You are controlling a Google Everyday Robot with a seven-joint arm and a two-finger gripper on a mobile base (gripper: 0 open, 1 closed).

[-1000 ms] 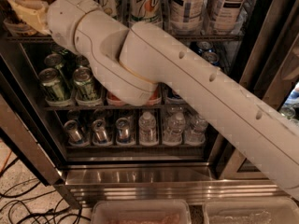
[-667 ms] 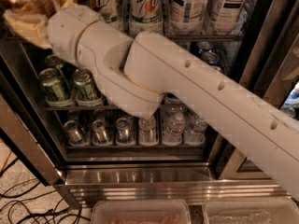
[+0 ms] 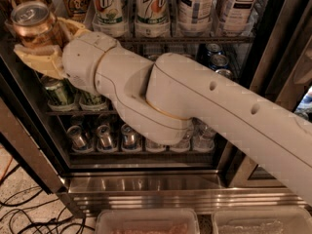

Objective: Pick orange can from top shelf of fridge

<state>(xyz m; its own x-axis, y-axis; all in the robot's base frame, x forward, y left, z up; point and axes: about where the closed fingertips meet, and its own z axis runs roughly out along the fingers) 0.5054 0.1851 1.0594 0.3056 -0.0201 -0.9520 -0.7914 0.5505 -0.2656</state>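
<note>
The tool (image 3: pixel 43 39) is at the upper left of the fridge (image 3: pixel 146 189) opening, clenched around the orange can (image 3: pixel 30 29) - one cream finger (image 3: pixel 36 60) runs beneath the can and the other (image 3: pixel 73 29) presses on its right side. The can leans, with its silver pull-tab lid turned up toward the camera. It is held at the left end of the top shelf (image 3: pixel 195 40); the tool hides its base, so I cannot tell whether it touches the rack.

Just behind the tool, up and to its right, stands another copper can (image 3: pixel 78 0) with script lettering. Further right of the tool stand two 7UP cans (image 3: pixel 152 9), then two tea bottles (image 3: pixel 195 6).

Directly below the tool, green cans (image 3: pixel 56 89) sit on the next rack. The white arm (image 3: pixel 204 106) runs from the tool down to the right, crossing the middle racks. Well below the tool - in front of the shiny base - are two clear bins (image 3: pixel 146 222), with dark cables (image 3: pixel 27 213) on the floor to their left.
</note>
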